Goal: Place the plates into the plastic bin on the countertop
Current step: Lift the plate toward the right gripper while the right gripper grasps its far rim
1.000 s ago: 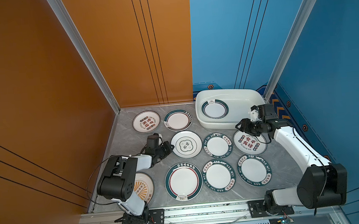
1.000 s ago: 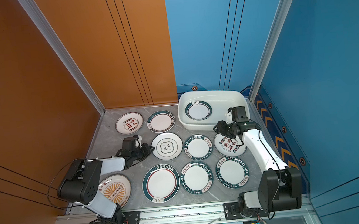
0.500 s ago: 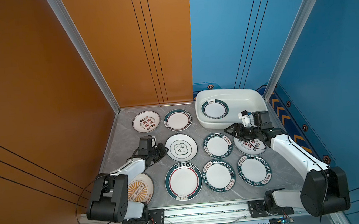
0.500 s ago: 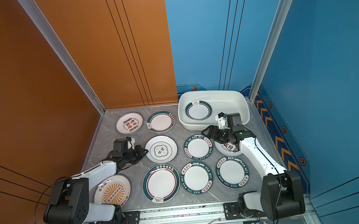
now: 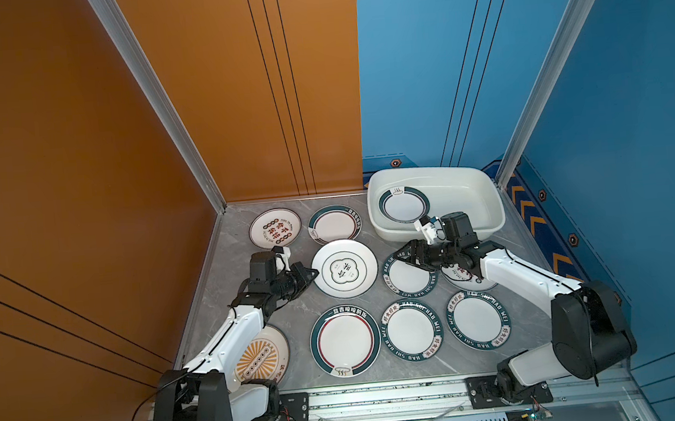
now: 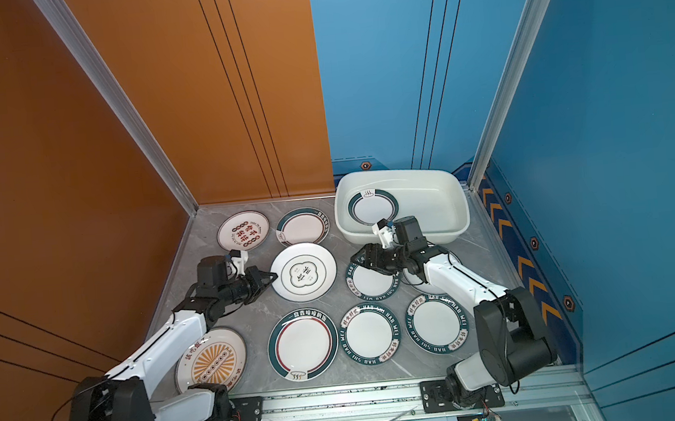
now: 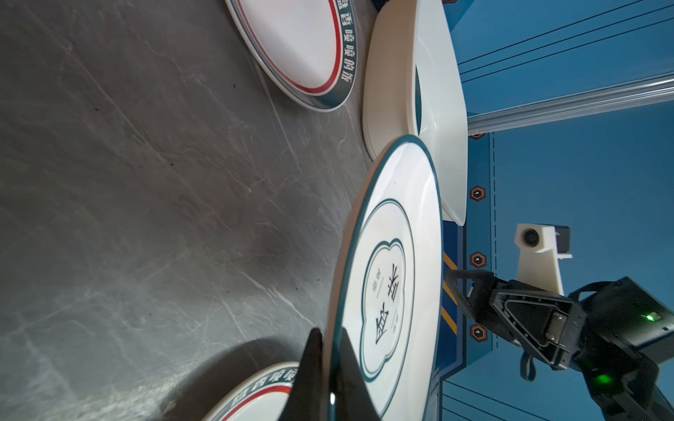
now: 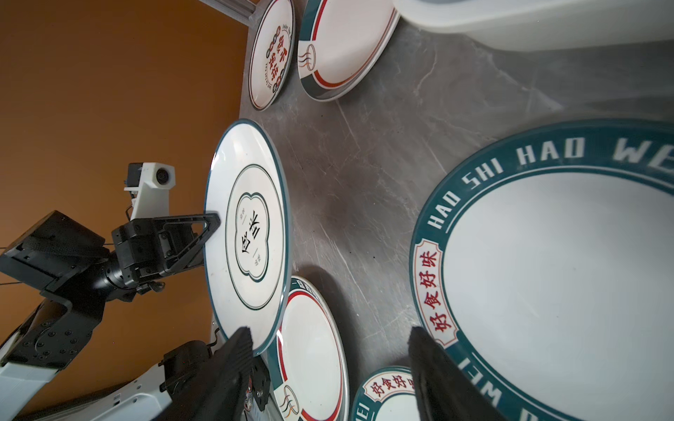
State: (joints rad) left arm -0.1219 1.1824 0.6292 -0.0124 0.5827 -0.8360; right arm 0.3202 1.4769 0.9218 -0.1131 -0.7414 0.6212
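My left gripper (image 5: 312,273) (image 7: 328,333) is shut on the rim of the flower-outline plate (image 5: 344,270) (image 7: 386,291) (image 8: 251,226), held tilted a little above the countertop (image 5: 230,246). My right gripper (image 5: 404,255) (image 8: 328,331) stands open and empty, well above the far-left rim of a green-lettered plate (image 5: 410,276) (image 8: 547,291), just right of the held plate. The plastic bin (image 5: 472,191) (image 6: 438,194) sits at the back right with one green-rimmed plate (image 5: 404,205) lying in it. Several more plates lie flat on the countertop.
Around the arms lie a red-character plate (image 5: 275,228), a green-and-red-rimmed plate (image 5: 335,224), a sunburst plate (image 5: 261,360) under my left arm, a large red-ringed plate (image 5: 345,340) and two lettered plates (image 5: 412,330) (image 5: 478,319). Orange and blue walls close in the sides.
My left arm has risen with the flower-outline plate still in its gripper. My right gripper has moved left from the bin's front wall, lower over the lettered plate, and opened wider.
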